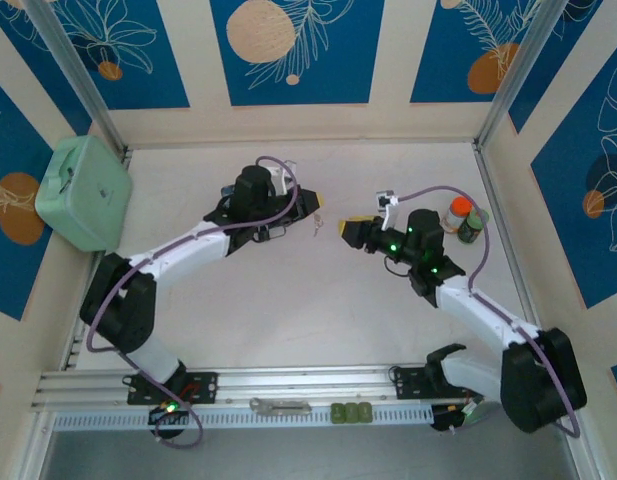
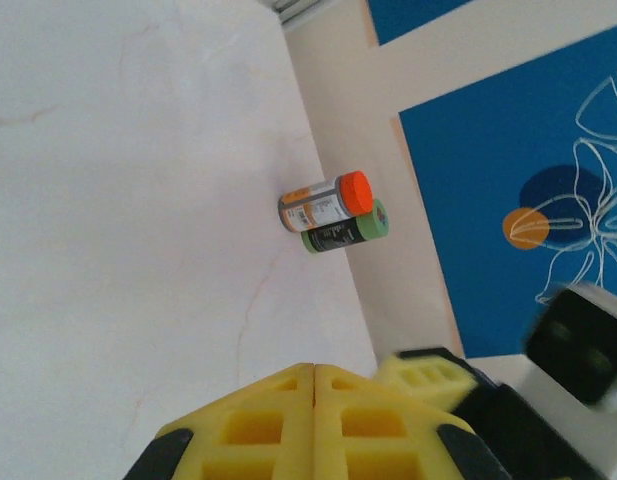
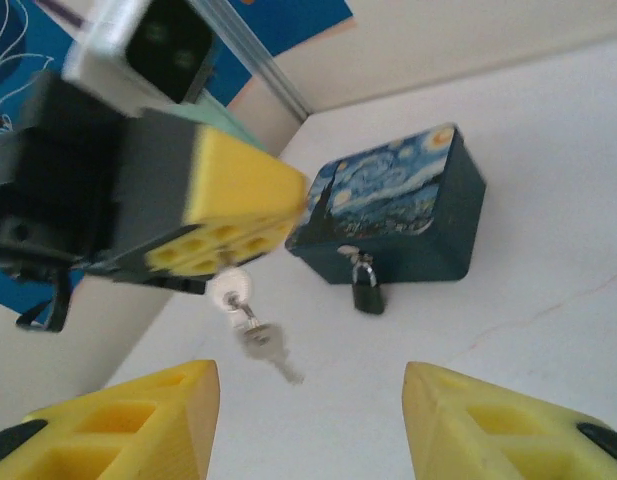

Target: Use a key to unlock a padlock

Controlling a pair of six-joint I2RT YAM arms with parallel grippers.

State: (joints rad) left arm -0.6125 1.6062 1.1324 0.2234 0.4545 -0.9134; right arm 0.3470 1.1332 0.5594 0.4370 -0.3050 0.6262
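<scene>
In the right wrist view a small dark padlock (image 3: 366, 293) with a silvery shackle hangs on the hasp of a blue starry-night tin (image 3: 403, 205). Left of it, the yellow fingers (image 3: 233, 215) of my left gripper pinch a round key ring, and the silver key (image 3: 260, 342) dangles below them above the table. My left gripper (image 2: 314, 392) has its jaws pressed together. My right gripper (image 3: 310, 425) is open, and the key hangs just beyond its gap. From above, the left gripper (image 1: 312, 213) and right gripper (image 1: 346, 230) nearly meet mid-table, with the key (image 1: 319, 225) between them.
A mint-green case (image 1: 83, 192) sits at the far left wall. Two small bottles, orange-capped (image 1: 458, 212) and green-capped (image 2: 346, 232), lie by the right wall. A metal piece (image 1: 278, 405) and green blocks (image 1: 350, 411) rest on the front rail.
</scene>
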